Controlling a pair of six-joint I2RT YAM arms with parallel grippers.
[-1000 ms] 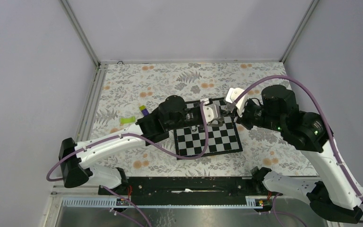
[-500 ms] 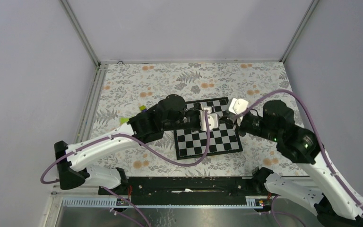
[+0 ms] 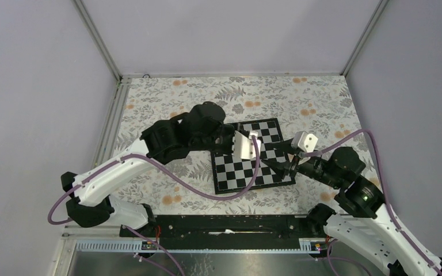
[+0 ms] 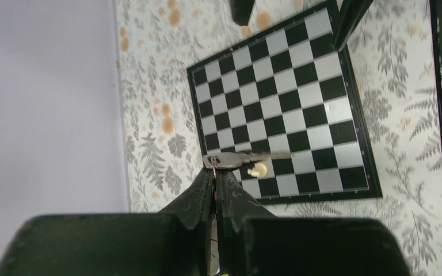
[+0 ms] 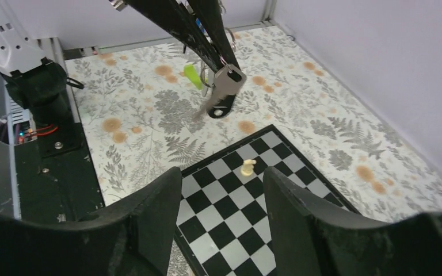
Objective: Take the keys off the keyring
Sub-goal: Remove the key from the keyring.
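A floral-patterned table (image 3: 299, 98) carries a black-and-white chessboard (image 3: 230, 172) and, apart from it, a lime-green piece (image 5: 193, 76).

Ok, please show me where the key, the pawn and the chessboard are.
key (image 4: 253, 156): left wrist view, on the middle of its blade.
pawn (image 4: 257, 169): left wrist view, on its pale body.
chessboard (image 4: 290, 100): left wrist view, on a bare square near its middle.

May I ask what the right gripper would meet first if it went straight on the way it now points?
Probably the keys hanging from the shut left gripper; depth is unclear, so the open right gripper might pass beneath them toward the pawn.
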